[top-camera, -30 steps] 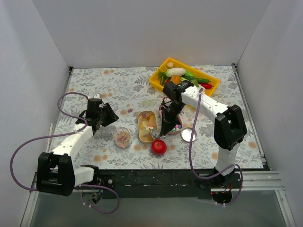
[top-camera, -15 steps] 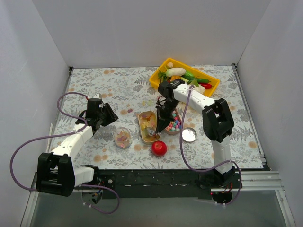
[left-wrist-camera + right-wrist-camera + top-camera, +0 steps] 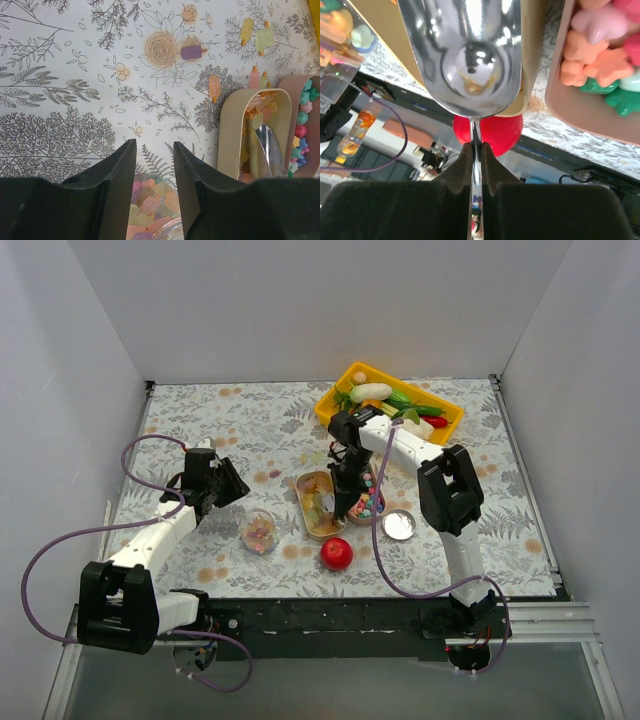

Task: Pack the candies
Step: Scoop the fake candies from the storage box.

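- The right gripper [image 3: 476, 150] has its fingers pressed together on the thin handle of a shiny metal scoop [image 3: 467, 50].
- In the top view the scoop's bowl sits low inside a tan oval tin [image 3: 230, 135]. Its long axis runs along the tin's own, roughly 12 to 6 o'clock, with the handle rising to the fingers at the 6 end.
- The small amber, orange and pale yellow gummy candies [image 3: 260, 107] lie in that tin, beside and under the scoop, so the right arm is much the nearer one.
- The bowl looks almost bare in the right wrist view. An amber spot shows in it, and I cannot tell whether that is a candy or a reflection.
- A small clear glass jar [image 3: 260, 531], part filled with pastel candies, stands at about 8 o'clock from the tin. I judge the next load has to travel that way.
- The left gripper [image 3: 154, 150] hangs at about 10 o'clock from the jar, fingers apart with nothing between them and the jar's rim just below them in its own view.
- A pinkish-beige tray [image 3: 580, 117] touching the tin at 3 o'clock holds brighter pink, orange, green and blue candies.
- A few ice-lolly-shaped candies [image 3: 215, 86] lie loose on the floral table [image 3: 75, 75], at 12 o'clock from the tin.
- A glossy red ball [image 3: 337, 553] sits at 5 o'clock from the tin, and a round metal lid [image 3: 399, 525] at 4 o'clock.
- A yellow plastic bin [image 3: 332, 403] of toy vegetables stands well apart at 1 o'clock.
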Controlling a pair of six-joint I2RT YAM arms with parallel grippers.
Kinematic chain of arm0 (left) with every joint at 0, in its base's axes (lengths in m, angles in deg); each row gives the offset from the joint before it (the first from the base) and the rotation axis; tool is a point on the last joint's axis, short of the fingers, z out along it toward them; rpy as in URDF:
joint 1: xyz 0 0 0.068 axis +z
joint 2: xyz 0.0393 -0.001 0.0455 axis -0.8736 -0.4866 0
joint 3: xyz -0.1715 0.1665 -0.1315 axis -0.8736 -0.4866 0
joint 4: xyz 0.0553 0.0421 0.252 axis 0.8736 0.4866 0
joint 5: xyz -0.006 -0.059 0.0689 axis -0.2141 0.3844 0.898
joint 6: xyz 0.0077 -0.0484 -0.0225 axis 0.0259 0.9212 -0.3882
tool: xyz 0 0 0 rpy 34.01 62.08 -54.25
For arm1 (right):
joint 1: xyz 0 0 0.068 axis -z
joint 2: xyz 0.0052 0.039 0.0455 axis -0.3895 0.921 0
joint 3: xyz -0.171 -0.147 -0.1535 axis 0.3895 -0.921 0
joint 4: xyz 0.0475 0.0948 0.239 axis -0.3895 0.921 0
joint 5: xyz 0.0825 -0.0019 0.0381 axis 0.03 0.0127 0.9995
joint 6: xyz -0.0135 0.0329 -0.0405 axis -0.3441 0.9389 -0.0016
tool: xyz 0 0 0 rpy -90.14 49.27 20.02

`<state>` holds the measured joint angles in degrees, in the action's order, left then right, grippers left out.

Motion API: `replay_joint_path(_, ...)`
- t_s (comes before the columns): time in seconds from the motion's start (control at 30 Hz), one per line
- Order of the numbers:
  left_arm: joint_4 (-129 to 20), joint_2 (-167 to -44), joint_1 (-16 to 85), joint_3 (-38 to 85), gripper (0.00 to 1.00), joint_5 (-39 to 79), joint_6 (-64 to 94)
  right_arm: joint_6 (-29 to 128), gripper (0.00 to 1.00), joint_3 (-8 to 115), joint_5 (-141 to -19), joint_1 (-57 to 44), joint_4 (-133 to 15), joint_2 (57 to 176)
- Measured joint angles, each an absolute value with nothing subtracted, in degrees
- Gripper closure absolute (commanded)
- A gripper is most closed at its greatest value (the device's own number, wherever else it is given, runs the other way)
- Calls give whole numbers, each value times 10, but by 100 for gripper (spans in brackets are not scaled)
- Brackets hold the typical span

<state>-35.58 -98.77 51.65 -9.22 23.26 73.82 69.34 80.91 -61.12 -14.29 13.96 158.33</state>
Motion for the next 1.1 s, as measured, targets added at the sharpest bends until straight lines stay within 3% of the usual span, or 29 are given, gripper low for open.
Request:
replay_joint_path(0.47,-356,-988,516,-92,64,232,738,675,99,867,-715,-186,123,1605)
replay_joint_path(1.1,-356,-988,516,-92,65,232,738,650,99,852,-886,-247,81,1580)
